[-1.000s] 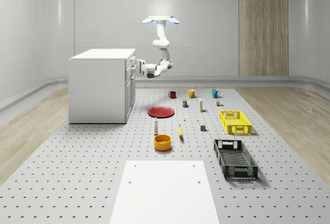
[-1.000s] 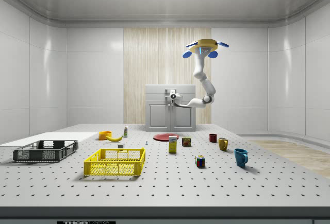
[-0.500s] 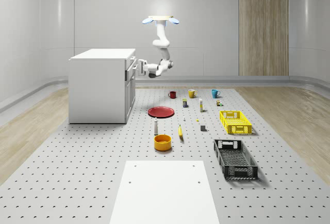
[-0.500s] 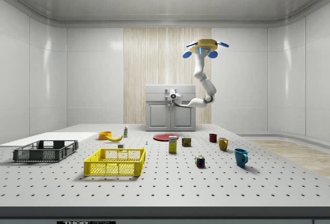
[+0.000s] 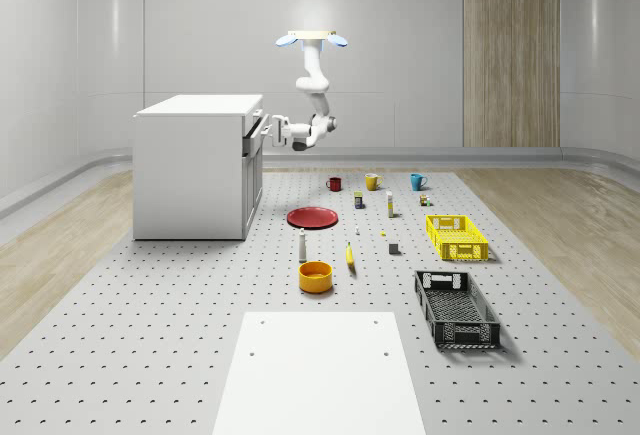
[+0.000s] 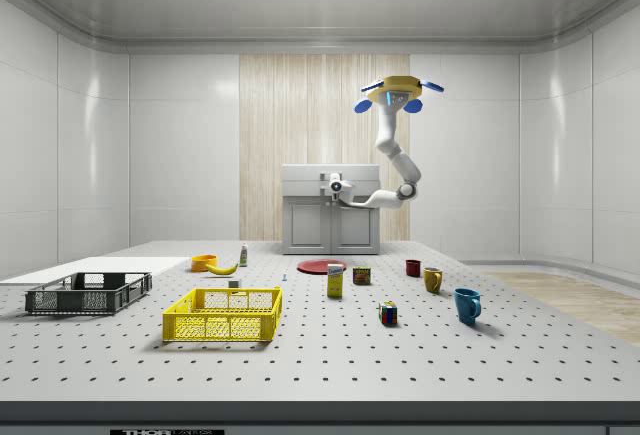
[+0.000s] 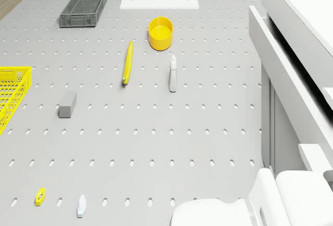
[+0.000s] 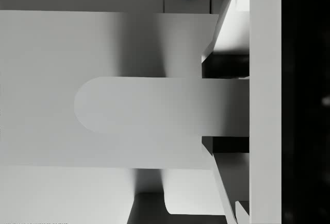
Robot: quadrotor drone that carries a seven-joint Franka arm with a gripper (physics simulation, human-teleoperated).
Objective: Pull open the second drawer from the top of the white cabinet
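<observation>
- The drone (image 5: 313, 38) hovers high above the pegboard floor, beside the white cabinet (image 5: 195, 165), off its drawer side.
- Its arm bends down so that the claw (image 5: 272, 127) sits right at the cabinet's upper drawer fronts.
- A drawer (image 7: 291, 75) near the top stands slightly pulled out; which drawer it is cannot be made out.
- Whether the claw grips the handle, or how far it is open, cannot be told.
- The red plate (image 5: 312, 217) lies well below the claw.
</observation>
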